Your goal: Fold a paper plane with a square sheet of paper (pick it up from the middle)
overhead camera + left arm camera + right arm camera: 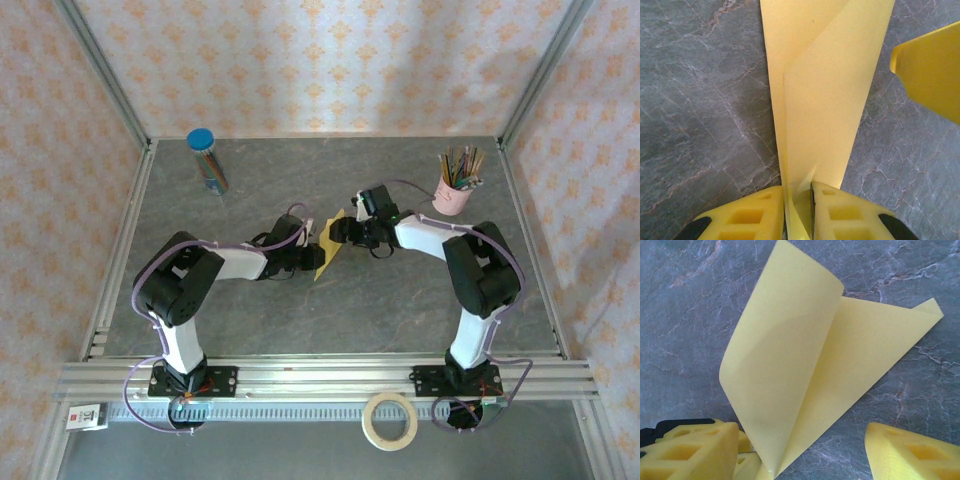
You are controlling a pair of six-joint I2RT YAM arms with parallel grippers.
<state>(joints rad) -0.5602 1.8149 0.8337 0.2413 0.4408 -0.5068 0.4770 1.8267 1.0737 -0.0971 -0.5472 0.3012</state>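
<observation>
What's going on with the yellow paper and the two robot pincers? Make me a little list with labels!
Paper: yellow sheet of paper, partly folded, one flap curling up off the table
Left pincer: shut on the paper's folded edge
Right pincer: open, right next to the paper, not squeezing it
Table: grey stone pattern
Also around: pink cup of pencils, blue-capped tube, tape roll

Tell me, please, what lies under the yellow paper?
Grey marbled table shows around the square sheet of paper, pinched by the left gripper; anything beneath its folds is hidden.
</observation>
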